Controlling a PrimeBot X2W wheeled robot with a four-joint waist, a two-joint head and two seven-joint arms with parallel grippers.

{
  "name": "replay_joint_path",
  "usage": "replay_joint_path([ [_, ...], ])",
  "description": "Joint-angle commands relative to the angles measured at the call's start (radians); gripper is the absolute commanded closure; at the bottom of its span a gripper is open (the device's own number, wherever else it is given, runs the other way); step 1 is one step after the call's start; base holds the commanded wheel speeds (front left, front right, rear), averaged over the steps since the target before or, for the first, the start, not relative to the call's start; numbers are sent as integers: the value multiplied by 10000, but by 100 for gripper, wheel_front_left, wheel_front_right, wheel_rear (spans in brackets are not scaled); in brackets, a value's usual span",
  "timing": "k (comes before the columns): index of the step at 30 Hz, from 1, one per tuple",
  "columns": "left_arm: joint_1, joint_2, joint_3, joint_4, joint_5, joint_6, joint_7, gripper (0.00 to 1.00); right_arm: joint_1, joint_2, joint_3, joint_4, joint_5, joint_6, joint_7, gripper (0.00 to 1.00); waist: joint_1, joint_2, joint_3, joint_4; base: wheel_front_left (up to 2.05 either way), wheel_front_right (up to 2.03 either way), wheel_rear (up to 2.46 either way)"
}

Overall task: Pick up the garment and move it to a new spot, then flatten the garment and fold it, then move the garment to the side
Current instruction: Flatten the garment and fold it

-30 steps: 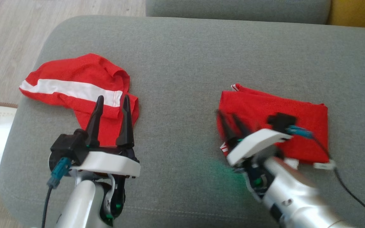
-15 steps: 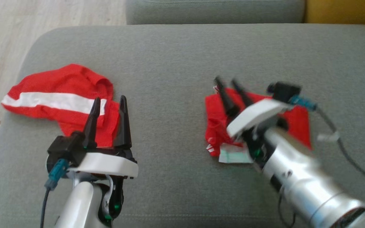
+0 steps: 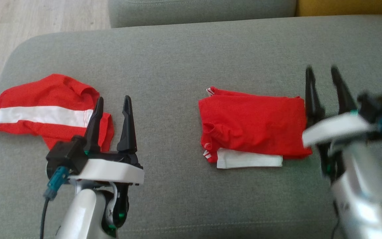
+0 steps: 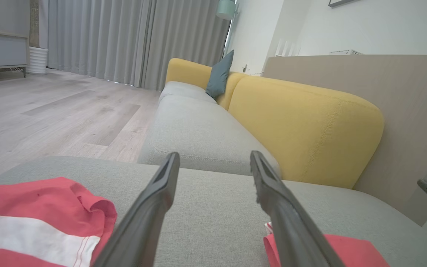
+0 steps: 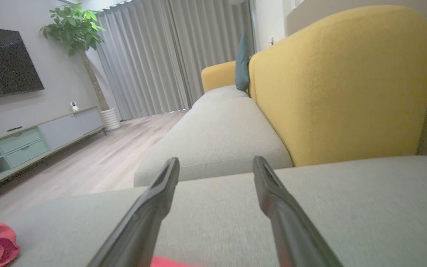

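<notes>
The garment point(image 3: 254, 127) lies folded into a red rectangle on the grey sofa cushion point(image 3: 177, 66), with a white strip showing along its near edge. My right gripper point(image 3: 322, 71) stands open just past the garment's right edge, off the cloth, nothing between its fingers. In the right wrist view the right gripper point(image 5: 215, 159) points along the bare cushion, with a red sliver of the garment point(image 5: 169, 262) at the bottom edge. My left gripper point(image 3: 113, 101) is open and empty, hovering at the near corner of a second, unfolded red garment. In the left wrist view the folded garment point(image 4: 350, 252) sits at the lower right.
A second red garment with a white stripe point(image 3: 38, 111) lies rumpled at the cushion's left end, near its rounded edge, and appears again point(image 4: 39, 218) by my left fingers. Wooden floor point(image 3: 28, 20) lies beyond. A yellow sofa back point(image 5: 339, 85) rises behind the cushion.
My right gripper has lifted off the folded garment, opened fully and swung to the garment's right side. The head view has shifted; the left gripper holds its pose.
</notes>
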Motion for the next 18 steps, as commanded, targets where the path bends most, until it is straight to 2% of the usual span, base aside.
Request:
replay_joint_path([
  [1, -244, 68, 322, -386, 53, -44, -53, 0, 100, 232, 59, -635, -301, -7, -107, 0, 0, 0, 19, -21, 0, 0, 0],
  [3, -230, 68, 302, -391, 68, -75, -53, 0, 807, 429, -368, -1480, -1024, -7, -107, 0, 0, 0, 45, -54, 0, 0, 0],
  [8, -117, 68, 225, -334, 109, -173, -53, 0, 2035, 721, -1051, -2806, -1550, -7, 12, 0, 0, 0, 75, -119, 0, 0, 0],
  [17, -211, 68, 72, -281, 128, -293, -53, 0, 2520, 750, -1049, -3488, -1635, -7, 457, 0, 0, 0, 197, 57, 0, 0, 0],
  [18, -238, 68, 38, -274, 124, -310, -53, 0, 2517, 750, -974, -3490, -1621, -7, 499, 15, 0, 0, 237, 117, 0, 0, 0],
])
